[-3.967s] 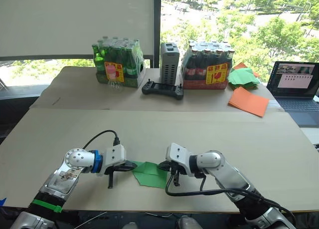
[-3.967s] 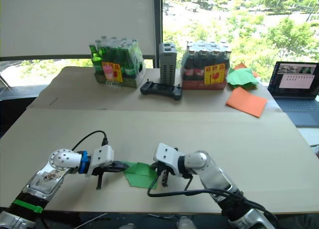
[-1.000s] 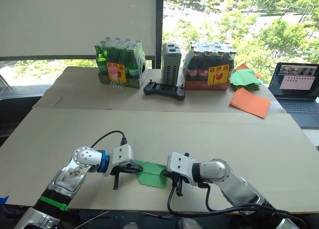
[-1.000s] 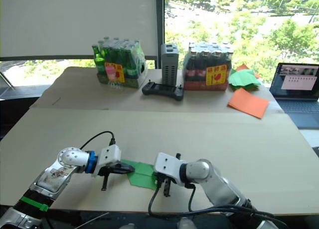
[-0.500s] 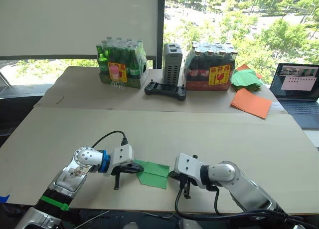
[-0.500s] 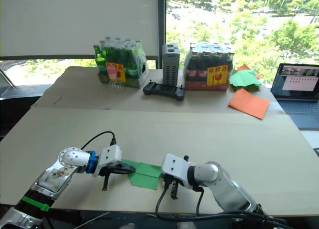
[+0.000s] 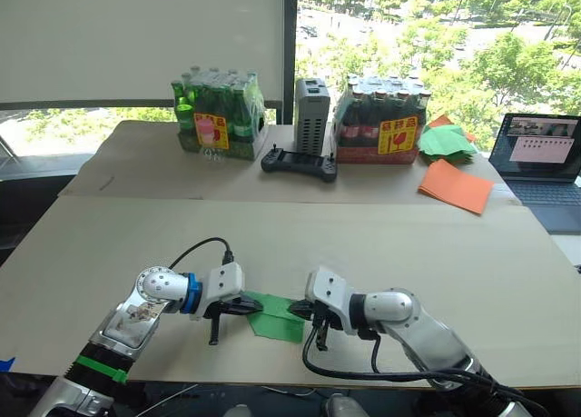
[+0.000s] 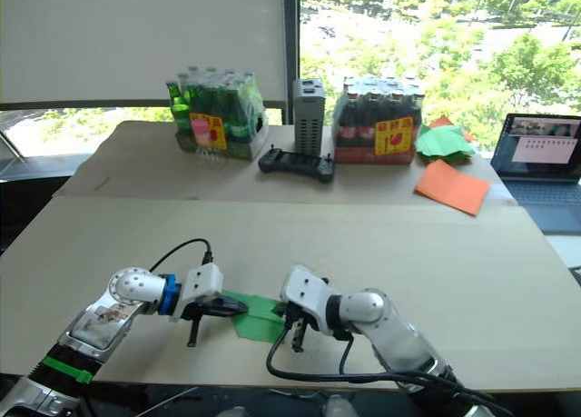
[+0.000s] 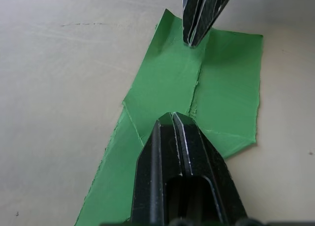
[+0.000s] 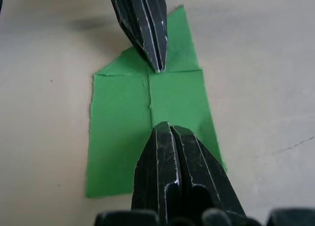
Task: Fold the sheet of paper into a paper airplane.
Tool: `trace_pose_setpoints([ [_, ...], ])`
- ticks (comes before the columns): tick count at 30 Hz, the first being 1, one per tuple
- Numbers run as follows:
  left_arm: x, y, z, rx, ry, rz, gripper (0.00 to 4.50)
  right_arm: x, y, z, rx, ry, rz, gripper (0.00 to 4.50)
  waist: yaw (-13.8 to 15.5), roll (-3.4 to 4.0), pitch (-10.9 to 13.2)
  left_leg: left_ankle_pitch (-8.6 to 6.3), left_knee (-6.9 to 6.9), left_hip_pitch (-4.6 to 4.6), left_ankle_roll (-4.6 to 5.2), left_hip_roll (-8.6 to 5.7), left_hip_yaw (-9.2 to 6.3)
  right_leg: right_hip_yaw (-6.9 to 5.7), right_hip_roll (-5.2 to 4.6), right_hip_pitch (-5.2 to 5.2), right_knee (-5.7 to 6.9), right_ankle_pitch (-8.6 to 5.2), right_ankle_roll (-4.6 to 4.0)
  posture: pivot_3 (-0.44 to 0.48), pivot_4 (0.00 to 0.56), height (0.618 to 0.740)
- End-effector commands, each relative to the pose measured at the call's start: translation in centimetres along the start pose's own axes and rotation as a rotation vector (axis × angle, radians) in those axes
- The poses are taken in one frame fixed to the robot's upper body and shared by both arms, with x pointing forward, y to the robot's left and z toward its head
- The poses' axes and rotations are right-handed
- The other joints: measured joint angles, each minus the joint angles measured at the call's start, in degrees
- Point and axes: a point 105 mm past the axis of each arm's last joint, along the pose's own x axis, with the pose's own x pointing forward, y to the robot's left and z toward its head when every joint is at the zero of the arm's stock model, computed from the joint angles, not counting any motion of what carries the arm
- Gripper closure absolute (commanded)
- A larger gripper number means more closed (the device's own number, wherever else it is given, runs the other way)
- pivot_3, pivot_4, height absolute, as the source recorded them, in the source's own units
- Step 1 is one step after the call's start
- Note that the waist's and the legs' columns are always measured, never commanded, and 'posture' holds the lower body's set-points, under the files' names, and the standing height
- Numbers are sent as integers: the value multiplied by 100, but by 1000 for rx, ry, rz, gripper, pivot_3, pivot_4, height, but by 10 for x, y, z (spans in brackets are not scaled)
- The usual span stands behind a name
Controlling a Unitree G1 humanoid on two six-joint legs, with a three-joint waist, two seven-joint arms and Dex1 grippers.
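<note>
The sheet of paper (image 7: 273, 319) is bright green and lies flat near the table's front edge, partly folded, with a centre crease and a pointed end (image 10: 118, 122). My left gripper (image 7: 253, 305) is shut, and its tips press down on the crease at the pointed end (image 9: 172, 116). Facing it, my right gripper (image 7: 299, 311) is also shut, with its tips resting on the same crease at the paper's square end (image 10: 165, 125). The two tips point at each other a short way apart along the crease.
At the back of the table stand a pack of green bottles (image 7: 216, 117), a grey box (image 7: 310, 115), a black controller (image 7: 299, 163) and a pack of dark bottles (image 7: 379, 122). Back right lie orange sheets (image 7: 454, 185), a heap of green folded papers (image 7: 445, 142) and a laptop (image 7: 543, 153).
My right gripper, which stood just off the paper's right edge half a second ago, has moved left onto the paper. The left gripper has held its place.
</note>
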Motion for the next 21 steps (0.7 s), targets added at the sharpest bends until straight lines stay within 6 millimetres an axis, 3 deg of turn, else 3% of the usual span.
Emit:
trace_pose_setpoints([
  [1, 5, -1, 5, 19, -4, -23, 4500, 5, 0, -10, -31, 52, 0, 4441, -4, 0, 0, 0, 0, 2, 0, 1, 0, 0, 0, 2, 0, 0, 0, 0, 150, 740],
  [5, 12, -4, 9, 20, -26, -41, 4500, 5, 1, -25, 21, 116, -5, 4441, -15, 0, 0, 0, 0, 7, 0, 1, -1, 0, 1, 5, 3, 0, 0, 0, 150, 740],
  [12, 19, -6, 1, 3, -11, -53, 4500, 5, 2, -26, 33, 127, 0, 4441, -13, 1, -2, 0, 0, 12, 0, 0, 0, 0, 1, 10, 2, 0, 0, 0, 150, 740],
  [21, 3, -2, -23, -13, 71, -25, 4500, 5, 4, -25, 36, 129, 2, 4441, -29, 4, -7, 0, 0, 21, 0, 1, 0, 0, 1, 17, 3, -2, 2, 0, 150, 740],
])
